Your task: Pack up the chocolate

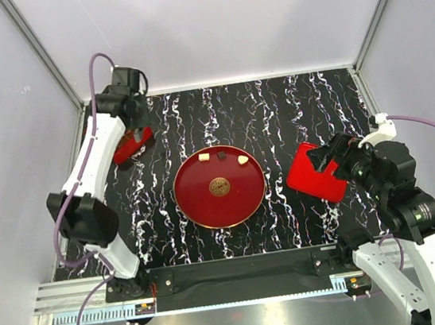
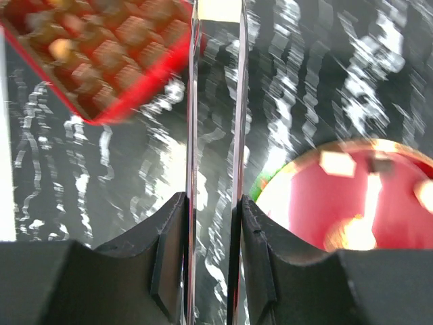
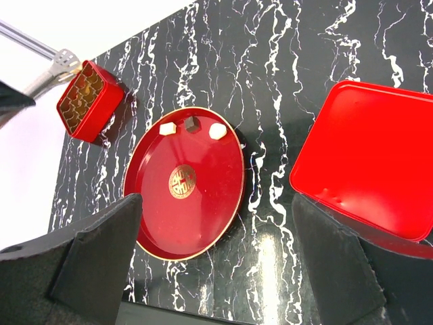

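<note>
Three chocolate pieces lie on the far part of the round red plate (image 1: 207,204): a cream one (image 1: 204,157), a dark one (image 1: 222,155) and another cream one (image 1: 243,160). A red box (image 1: 130,147) at the back left holds several more in its tray (image 2: 108,47). My left gripper (image 2: 213,203) hangs by that box, shut on metal tongs (image 2: 193,101) whose tips point between the box and the plate (image 2: 318,203). My right gripper (image 3: 216,203) is open and empty, above the red lid (image 3: 369,159).
The red lid (image 1: 317,172) lies right of the plate, partly under my right arm. The black marbled table top (image 1: 274,107) is bounded by white walls with metal posts at the back corners. A gold emblem (image 1: 219,186) marks the plate's centre.
</note>
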`<state>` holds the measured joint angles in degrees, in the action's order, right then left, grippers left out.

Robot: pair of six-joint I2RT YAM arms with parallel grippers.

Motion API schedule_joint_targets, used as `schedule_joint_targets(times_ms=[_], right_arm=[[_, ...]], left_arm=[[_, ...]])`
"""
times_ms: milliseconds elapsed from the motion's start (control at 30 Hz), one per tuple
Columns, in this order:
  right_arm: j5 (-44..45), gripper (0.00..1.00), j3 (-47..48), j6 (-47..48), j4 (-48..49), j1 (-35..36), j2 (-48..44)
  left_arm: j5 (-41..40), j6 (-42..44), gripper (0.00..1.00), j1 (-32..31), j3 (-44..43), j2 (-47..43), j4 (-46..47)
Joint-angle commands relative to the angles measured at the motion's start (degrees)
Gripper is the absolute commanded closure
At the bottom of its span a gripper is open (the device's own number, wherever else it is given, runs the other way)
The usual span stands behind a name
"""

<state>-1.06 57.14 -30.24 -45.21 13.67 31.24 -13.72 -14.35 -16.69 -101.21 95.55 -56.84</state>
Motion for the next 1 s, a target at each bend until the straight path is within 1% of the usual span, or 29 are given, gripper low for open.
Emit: schedule_joint_targets(times_ms=[0, 133, 233, 400, 667, 967], right_arm=[[-0.70, 0.00, 0.07, 0.35, 2.76, 0.04, 1.01], [-1.13, 0.00, 0.16, 1.06, 3.11, 0.04, 1.63], [-1.31, 0.00, -0.45, 0.89, 3.55, -0.05, 1.98], [-1.22, 0.00, -2.03, 0.71, 5.04, 0.04, 2.33], [-0.88, 0.00, -3.09, 1.15, 6.63, 0.04, 4.00], [-0.26, 0.00, -3.36, 1.41, 6.45, 0.04, 3.91]], left_arm=[[0.97, 1.87, 0.66, 3.94, -6.35, 4.72, 2.17], [1.32, 1.25, 0.66, 8.76, -10.32, 9.91, 2.79], [1.06, 1.43, 0.66, 10.88, -13.04, 13.34, 2.79], [0.09, 3.18, 0.66, 12.73, -15.07, 16.60, 3.84], [-1.58, 4.24, 0.63, 14.23, -14.90, 20.02, 5.16], [-2.72, 5.65, 0.51, 14.31, -16.12, 21.17, 5.69]])
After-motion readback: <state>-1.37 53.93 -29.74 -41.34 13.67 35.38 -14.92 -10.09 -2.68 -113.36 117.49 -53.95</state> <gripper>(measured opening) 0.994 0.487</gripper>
